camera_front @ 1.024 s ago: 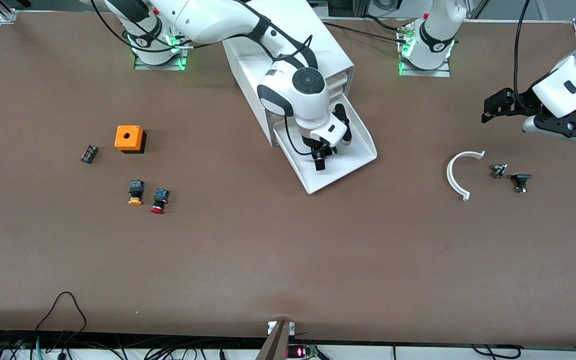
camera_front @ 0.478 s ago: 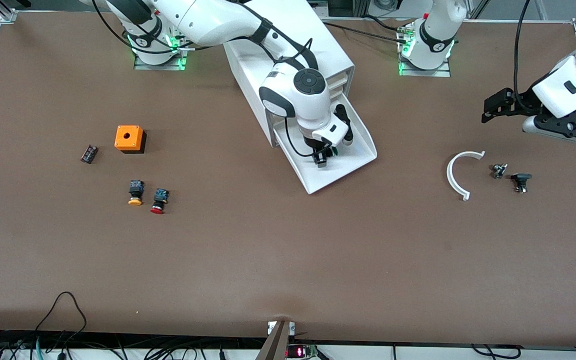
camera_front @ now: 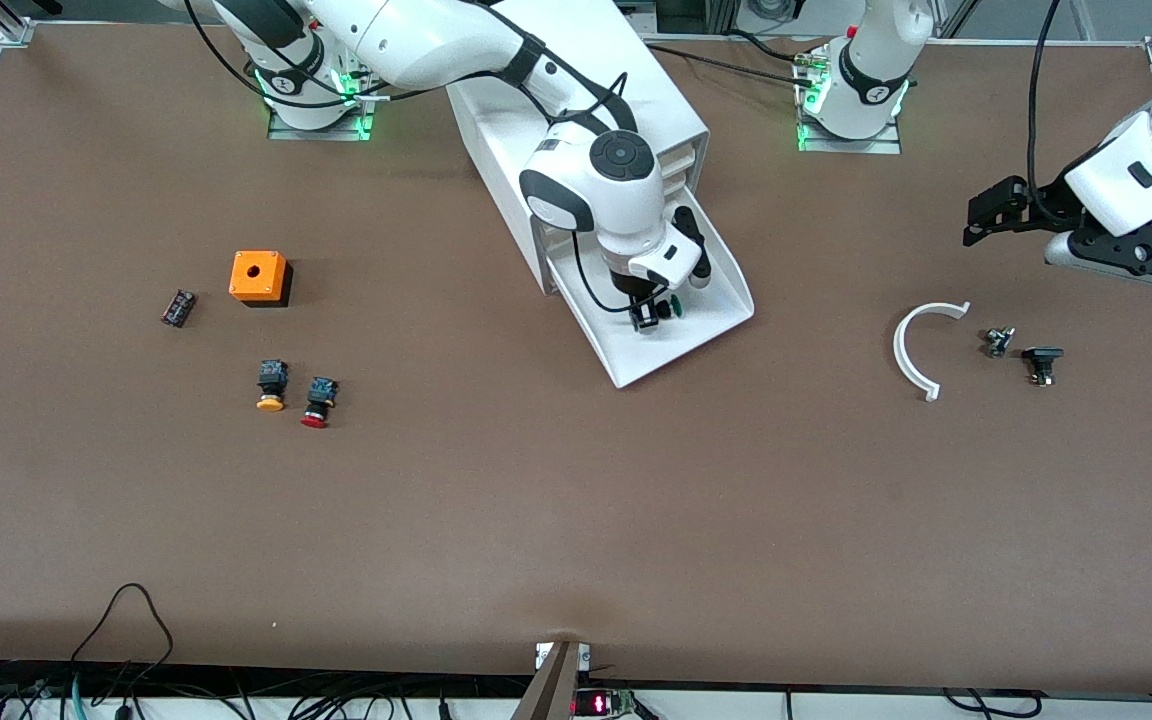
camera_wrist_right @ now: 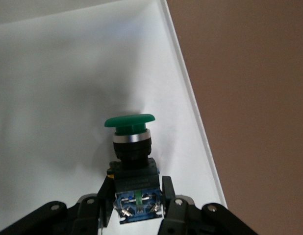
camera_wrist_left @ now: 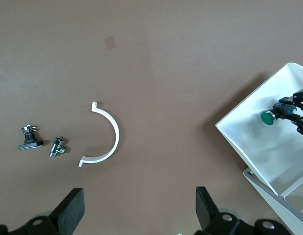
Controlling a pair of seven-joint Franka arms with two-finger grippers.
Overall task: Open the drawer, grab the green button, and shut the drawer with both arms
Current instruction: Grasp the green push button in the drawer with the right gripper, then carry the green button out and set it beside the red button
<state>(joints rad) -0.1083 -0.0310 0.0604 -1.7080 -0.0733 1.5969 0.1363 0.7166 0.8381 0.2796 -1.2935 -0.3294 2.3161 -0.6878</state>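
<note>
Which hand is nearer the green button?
Right. The right hand is shut on the green button over the open drawer; the left hand waits near the table's left-arm end.

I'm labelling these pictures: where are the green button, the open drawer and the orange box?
green button (camera_wrist_right: 129,121): right wrist view, on its green cap.
open drawer (camera_front: 726,262): front view, on its sloped side wall.
orange box (camera_front: 258,275): front view, on its top face.

High front overview; wrist close-ups, seemingly all sharing the drawer (camera_front: 681,330).
</note>
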